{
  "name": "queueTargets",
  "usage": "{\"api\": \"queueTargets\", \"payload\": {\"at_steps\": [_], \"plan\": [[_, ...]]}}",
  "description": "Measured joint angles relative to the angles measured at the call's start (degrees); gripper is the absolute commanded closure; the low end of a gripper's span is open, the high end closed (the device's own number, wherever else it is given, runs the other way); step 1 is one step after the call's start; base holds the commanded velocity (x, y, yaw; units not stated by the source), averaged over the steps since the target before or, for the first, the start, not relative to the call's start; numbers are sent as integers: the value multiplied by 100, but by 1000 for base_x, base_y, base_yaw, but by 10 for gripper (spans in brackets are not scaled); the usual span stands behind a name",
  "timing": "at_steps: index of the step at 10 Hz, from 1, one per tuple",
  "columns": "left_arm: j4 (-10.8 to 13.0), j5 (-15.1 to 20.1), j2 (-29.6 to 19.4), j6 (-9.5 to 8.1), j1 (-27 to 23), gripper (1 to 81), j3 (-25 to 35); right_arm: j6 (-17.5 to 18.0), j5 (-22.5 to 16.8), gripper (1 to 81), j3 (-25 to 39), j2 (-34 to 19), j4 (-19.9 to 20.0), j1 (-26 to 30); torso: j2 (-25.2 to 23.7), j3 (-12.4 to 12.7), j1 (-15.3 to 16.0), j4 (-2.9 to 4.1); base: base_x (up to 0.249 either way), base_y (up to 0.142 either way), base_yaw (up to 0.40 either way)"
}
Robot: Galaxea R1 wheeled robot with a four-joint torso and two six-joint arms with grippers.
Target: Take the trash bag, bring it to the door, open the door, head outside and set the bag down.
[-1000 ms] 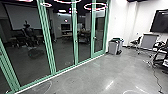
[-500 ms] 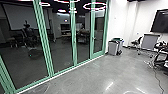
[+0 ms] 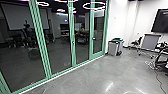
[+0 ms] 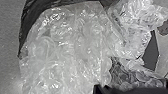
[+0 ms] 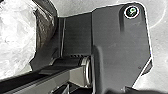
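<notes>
- Since the earlier frames, the robot's head camera has shifted a little along the glass wall (image 3: pixel 60 50), so its green posts (image 3: pixel 40 37) sit farther toward the picture's left.
- The trash bag (image 4: pixel 62 50) is close in front of the left wrist camera, above the grey floor (image 3: pixel 100 77). It is clear, crinkled and bulging, with dark glossy plastic (image 4: pixel 27 22) along one side.
- In the right wrist view, the bag's pale bulk is near the robot's own dark plate.
- Whether the left gripper (image 4: pixel 130 89) is spread, pressed together or pinching the bag, I cannot tell.
- For the right gripper (image 5: pixel 140 91), I cannot tell either.
- At the wall's far end is a green-framed glass panel (image 3: pixel 99 30) with a handle (image 3: pixel 94 38). A second handle (image 3: pixel 73 42) is on a nearer post.
- A dark upright shape (image 3: pixel 30 32) shows dimly in the glass, too blurred to make out.
- Just past the wall's far end, a grey bin (image 3: pixel 113 48) with something green on top stands on the floor, near the white wall (image 3: pixel 120 22).
- Beyond it are a dark chair (image 3: pixel 136 43) and a grey board (image 3: pixel 151 41).
- A dark screen (image 3: pixel 160 21) hangs on the wall.
- By the floor's right edge, a cable (image 3: pixel 157 75) runs down from a cluttered table.
</notes>
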Motion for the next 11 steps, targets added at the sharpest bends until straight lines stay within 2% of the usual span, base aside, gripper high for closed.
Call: {"api": "queueTargets", "payload": {"at_steps": [11], "plan": [[0, 0, 12, 0, 2, 811, -2, 0, 0, 10, 0, 0, -2, 0, 0, 0, 0, 0, 160, 0, 0]]}}
